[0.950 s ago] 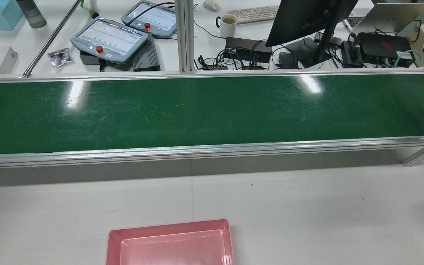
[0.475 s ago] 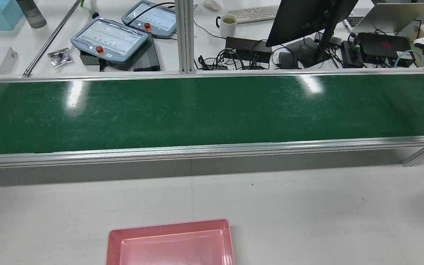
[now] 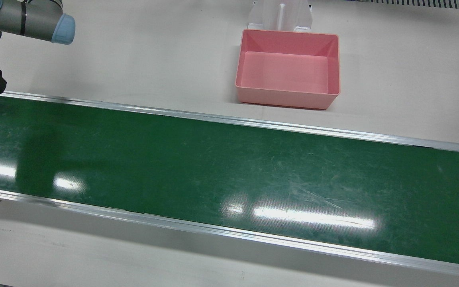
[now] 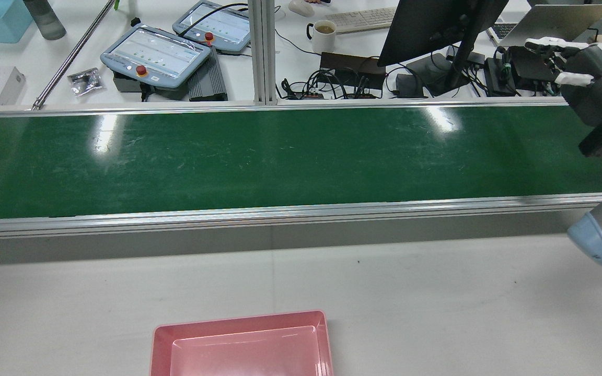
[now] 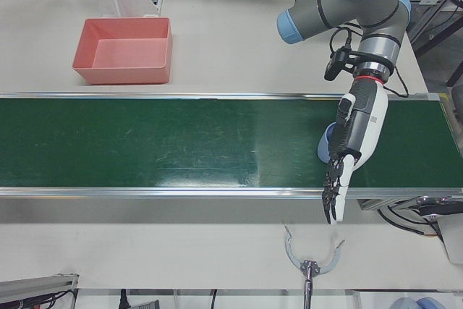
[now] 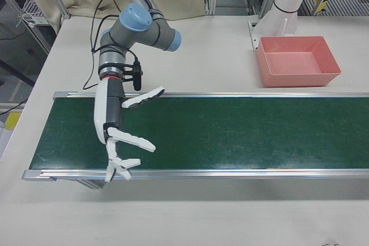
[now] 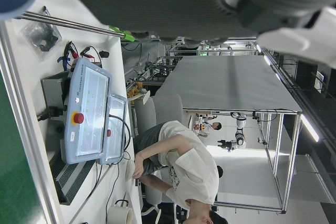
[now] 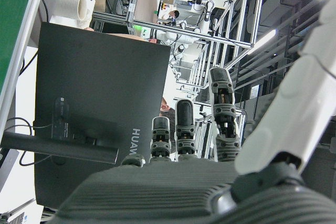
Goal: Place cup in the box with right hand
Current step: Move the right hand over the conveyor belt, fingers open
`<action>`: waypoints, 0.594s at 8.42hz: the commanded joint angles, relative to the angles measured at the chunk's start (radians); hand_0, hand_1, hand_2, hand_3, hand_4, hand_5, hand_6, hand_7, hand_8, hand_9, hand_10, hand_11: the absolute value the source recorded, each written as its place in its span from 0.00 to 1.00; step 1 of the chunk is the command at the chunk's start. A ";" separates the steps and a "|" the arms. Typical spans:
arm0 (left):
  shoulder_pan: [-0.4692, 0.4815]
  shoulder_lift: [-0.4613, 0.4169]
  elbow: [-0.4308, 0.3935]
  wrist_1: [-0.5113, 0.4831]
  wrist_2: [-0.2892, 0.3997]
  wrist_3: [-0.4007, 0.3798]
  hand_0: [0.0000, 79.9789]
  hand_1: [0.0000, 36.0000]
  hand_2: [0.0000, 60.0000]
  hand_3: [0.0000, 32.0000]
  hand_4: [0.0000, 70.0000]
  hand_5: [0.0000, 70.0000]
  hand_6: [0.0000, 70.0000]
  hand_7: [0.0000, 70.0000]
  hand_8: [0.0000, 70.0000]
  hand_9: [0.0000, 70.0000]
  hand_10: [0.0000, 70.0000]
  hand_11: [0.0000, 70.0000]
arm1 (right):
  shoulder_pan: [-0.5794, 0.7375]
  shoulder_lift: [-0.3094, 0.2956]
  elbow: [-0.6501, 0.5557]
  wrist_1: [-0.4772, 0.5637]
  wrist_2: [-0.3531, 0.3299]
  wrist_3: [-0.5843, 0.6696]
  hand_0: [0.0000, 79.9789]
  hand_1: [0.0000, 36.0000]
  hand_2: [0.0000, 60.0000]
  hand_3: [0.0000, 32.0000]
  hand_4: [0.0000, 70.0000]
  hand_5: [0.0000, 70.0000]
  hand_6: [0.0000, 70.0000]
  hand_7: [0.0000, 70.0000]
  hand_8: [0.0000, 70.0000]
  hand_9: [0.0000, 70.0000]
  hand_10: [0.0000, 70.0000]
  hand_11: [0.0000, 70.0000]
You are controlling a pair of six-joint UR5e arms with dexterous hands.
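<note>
Right hand (image 6: 118,142): over the belt's (image 6: 230,133) end, fingers spread wide, holding nothing. Also seen in the rear view (image 4: 575,73).
Left hand (image 5: 347,157): hangs over the belt's other end, fingers straight and pointing nearly level, close together, holding nothing.
Cup: a mug on the table beyond the belt.
Box (image 3: 289,67): pink, empty, on the white table (image 3: 134,52) beside the belt, well apart from both hands.
Monitor (image 4: 437,21): beyond the belt.

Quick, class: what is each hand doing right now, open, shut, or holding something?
Left hand: holds nothing; fingers straight and together, the hand open.
Right hand: open, fingers spread, holding nothing.
</note>
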 commanded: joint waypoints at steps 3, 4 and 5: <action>0.000 -0.001 0.002 -0.001 0.000 0.000 0.00 0.00 0.00 0.00 0.00 0.00 0.00 0.00 0.00 0.00 0.00 0.00 | -0.227 0.028 0.109 -0.121 0.265 -0.078 0.58 0.41 0.30 0.01 0.34 0.03 0.12 0.67 0.11 0.29 0.00 0.00; 0.000 -0.001 0.002 -0.001 0.000 0.000 0.00 0.00 0.00 0.00 0.00 0.00 0.00 0.00 0.00 0.00 0.00 0.00 | -0.253 0.051 0.110 -0.121 0.283 -0.087 0.58 0.37 0.21 0.00 0.37 0.03 0.12 0.67 0.11 0.29 0.00 0.00; 0.000 -0.001 0.002 -0.001 0.000 0.000 0.00 0.00 0.00 0.00 0.00 0.00 0.00 0.00 0.00 0.00 0.00 0.00 | -0.267 0.060 0.110 -0.125 0.284 -0.089 0.59 0.33 0.15 0.00 0.40 0.03 0.12 0.68 0.11 0.29 0.00 0.00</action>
